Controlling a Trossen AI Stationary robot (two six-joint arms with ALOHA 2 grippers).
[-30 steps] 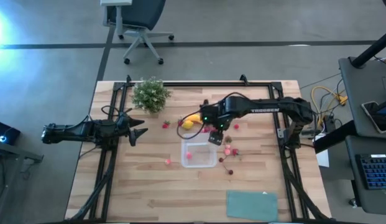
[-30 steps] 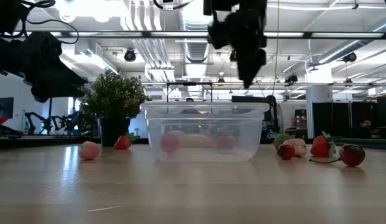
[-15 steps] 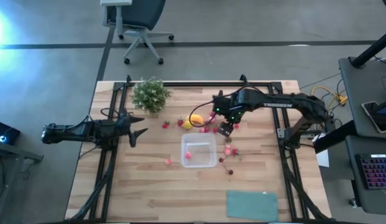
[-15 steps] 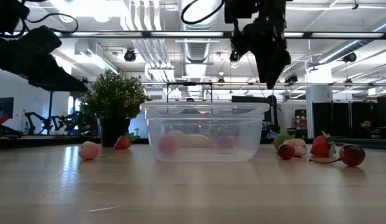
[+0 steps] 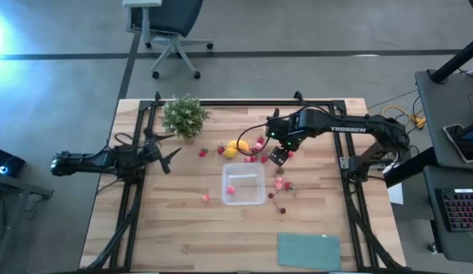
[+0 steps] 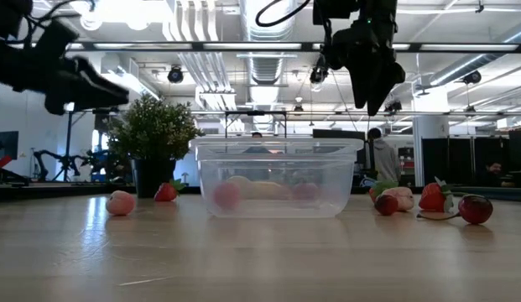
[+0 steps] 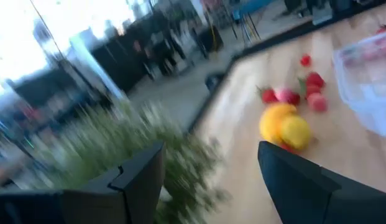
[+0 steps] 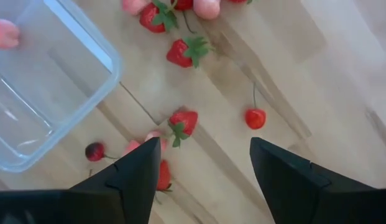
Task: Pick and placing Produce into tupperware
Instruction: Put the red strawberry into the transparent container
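The clear tupperware stands mid-table with one pink berry inside; it also shows in the low view and the right wrist view. The yellow banana and lemon lie just beyond its far side among red berries. More berries lie to its right. My right gripper is open and empty, up in the air over the berries past the tupperware's far right corner. My left gripper is open and empty, in the air at the table's left.
A bushy potted plant stands at the far left, close to my left gripper. A flat teal rectangle lies at the near right. A pink berry lies left of the tupperware. Strawberries and a cherry lie under my right gripper.
My right gripper has moved from over the tupperware's far edge toward the table's right and far side, staying open and empty. My left gripper has turned and risen a little at the table's left. The produce and tupperware have stayed put.
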